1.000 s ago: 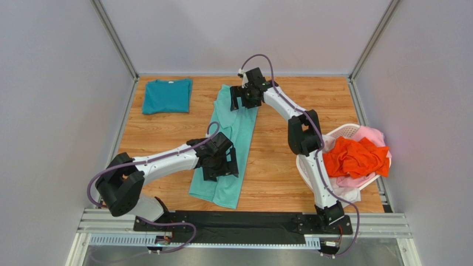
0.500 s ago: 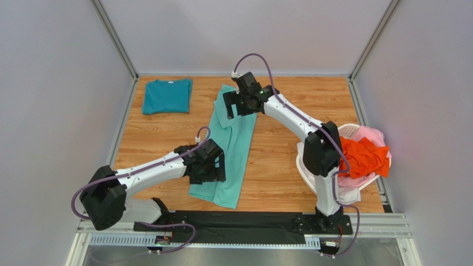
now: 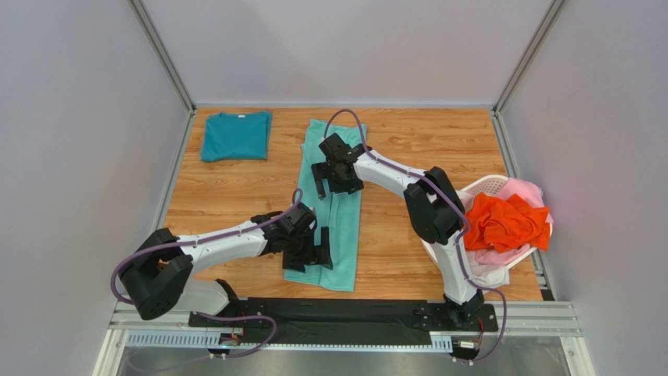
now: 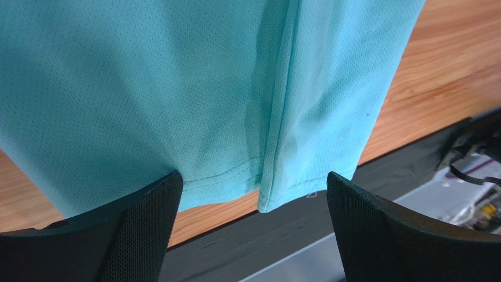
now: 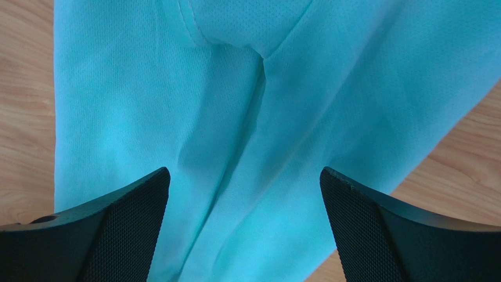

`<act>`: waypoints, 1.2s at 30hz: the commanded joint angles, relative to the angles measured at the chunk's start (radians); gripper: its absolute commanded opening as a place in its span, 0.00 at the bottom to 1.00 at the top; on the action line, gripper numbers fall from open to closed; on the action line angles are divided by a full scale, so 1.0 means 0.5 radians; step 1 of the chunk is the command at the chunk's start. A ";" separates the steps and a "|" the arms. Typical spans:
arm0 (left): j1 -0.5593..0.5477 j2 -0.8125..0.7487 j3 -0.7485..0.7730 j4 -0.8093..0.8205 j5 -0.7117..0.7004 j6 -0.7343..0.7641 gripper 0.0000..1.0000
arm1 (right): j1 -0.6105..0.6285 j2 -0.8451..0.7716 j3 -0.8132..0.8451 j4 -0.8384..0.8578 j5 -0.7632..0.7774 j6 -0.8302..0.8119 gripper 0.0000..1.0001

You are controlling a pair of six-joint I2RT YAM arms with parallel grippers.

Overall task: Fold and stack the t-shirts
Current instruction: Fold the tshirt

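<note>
Wood table: mint t-shirt lengthwise, hem near.

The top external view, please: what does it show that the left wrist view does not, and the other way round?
Only the top external view: the folded teal shirt at the far left, the basket holding an orange shirt, and the right end effector. Only the left wrist view: the mint shirt's hem stitching and fine mesh weave. Both: the mint shirt lying lengthwise on the wooden table, with the left end effector open over its near end.
</note>
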 commanded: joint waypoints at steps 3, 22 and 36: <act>-0.011 0.178 -0.087 0.297 0.201 -0.100 1.00 | -0.037 0.091 0.152 0.036 0.031 0.036 1.00; -0.100 -0.392 0.361 -0.417 -0.139 0.169 1.00 | -0.064 -0.733 -0.280 0.076 0.356 0.036 1.00; -0.091 -0.466 -0.090 -0.461 -0.253 -0.008 0.83 | 0.337 -1.651 -1.593 0.254 0.101 0.373 1.00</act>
